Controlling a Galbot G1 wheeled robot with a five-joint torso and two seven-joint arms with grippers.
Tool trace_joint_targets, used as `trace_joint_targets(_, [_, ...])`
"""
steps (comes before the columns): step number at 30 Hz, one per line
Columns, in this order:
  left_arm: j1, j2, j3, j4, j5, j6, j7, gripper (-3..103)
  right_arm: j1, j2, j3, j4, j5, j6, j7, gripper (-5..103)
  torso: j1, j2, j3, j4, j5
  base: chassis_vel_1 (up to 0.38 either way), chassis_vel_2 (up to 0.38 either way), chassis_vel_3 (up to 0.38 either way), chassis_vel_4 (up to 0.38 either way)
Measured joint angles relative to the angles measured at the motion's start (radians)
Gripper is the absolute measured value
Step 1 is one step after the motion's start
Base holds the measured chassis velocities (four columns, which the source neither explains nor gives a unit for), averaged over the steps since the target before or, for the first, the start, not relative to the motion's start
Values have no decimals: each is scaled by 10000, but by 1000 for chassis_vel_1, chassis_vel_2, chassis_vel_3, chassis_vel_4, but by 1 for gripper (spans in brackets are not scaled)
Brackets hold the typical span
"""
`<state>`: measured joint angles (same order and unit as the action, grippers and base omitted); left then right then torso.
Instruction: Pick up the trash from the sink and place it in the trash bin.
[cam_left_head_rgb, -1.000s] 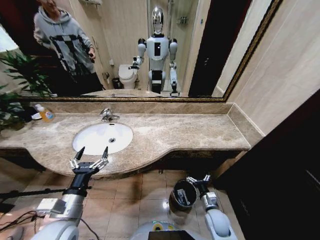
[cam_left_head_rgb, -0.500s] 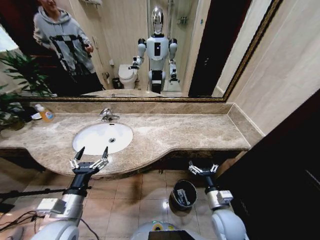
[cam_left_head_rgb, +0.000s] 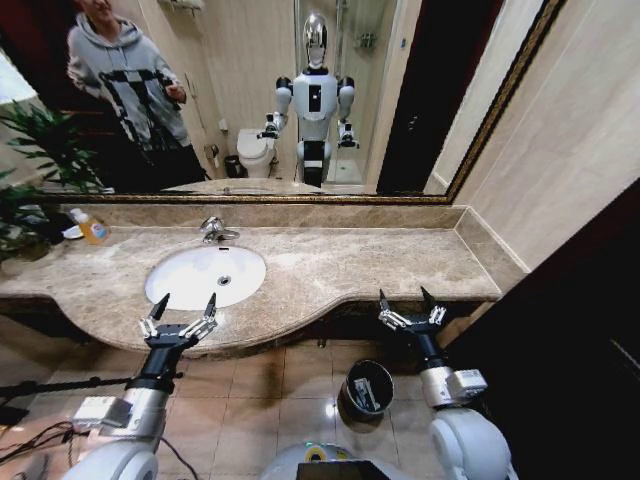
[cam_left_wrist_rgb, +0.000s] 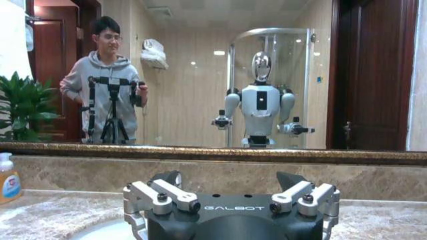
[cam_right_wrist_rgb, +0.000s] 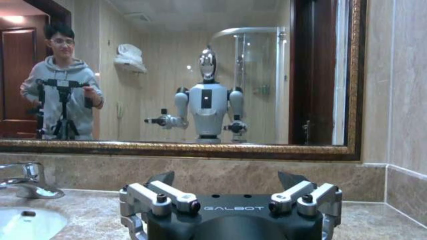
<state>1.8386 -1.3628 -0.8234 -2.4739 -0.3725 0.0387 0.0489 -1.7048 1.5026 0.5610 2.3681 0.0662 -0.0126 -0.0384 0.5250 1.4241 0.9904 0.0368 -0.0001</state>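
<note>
The sink is an oval white basin set in the marble counter, and its bowl looks bare around the drain. My left gripper hovers open over the counter's front edge, just in front of the basin, with nothing between its fingers. The trash bin, a small black bucket, stands on the tiled floor under the counter, and a pale piece of trash lies inside it. Open and holding nothing, my right gripper is at counter-edge height, above and right of the bin. A sliver of the basin shows in the right wrist view.
A chrome faucet stands behind the basin, and a soap bottle sits at the counter's far left beside a plant. A mirror spans the wall behind. A dark cabinet closes the right side. Tiled floor lies open below.
My right gripper has risen from beside the bin up to the counter's front edge. The left arm has stayed where it was.
</note>
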Motion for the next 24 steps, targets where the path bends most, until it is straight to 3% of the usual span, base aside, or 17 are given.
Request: trace_joint_targets(24, [0,0,0,0,0,0,0,100,-28,-4,23,-64,8,73,-283,100,0,0,0,0,1,0,0,0,0])
